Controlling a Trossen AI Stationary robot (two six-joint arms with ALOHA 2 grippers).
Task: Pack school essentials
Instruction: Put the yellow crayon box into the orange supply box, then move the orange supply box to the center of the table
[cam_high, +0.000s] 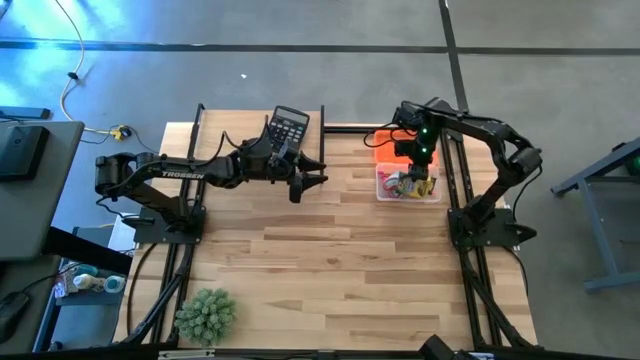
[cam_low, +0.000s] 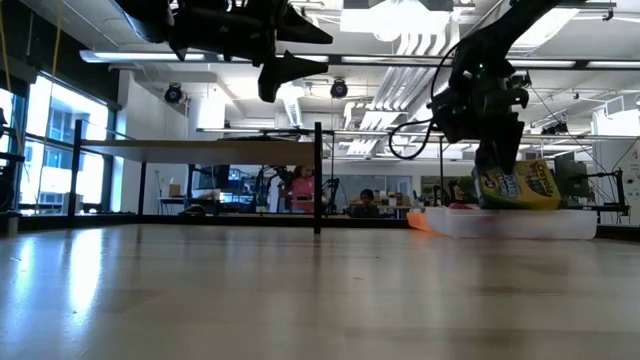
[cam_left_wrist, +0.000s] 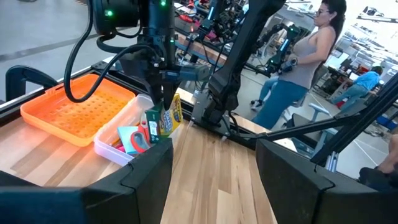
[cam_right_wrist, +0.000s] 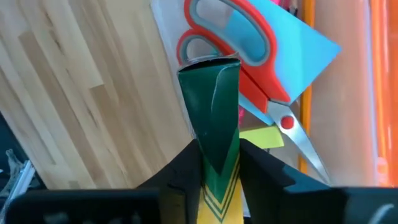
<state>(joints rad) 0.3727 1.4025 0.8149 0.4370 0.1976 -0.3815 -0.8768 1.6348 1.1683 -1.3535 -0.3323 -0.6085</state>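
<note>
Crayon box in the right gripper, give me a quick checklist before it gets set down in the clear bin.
1. Right gripper clamped on the crayon box: ok.
2. Box over the clear bin: ok.
3. Free spot inside beside the red-handled scissors and blue note pad: cannot tell.
4. Left gripper open, raised and apart from the bin: ok.
5. Orange tray beside the bin, not under the box: ok.

— How is the scene lit?
— Even brightness is cast by ceiling lights (cam_low: 400, 20) at top centre; window glare (cam_low: 45, 140) is seen at left
— And sharpness?
— The near tabletop (cam_low: 300, 300) is blurred
</note>
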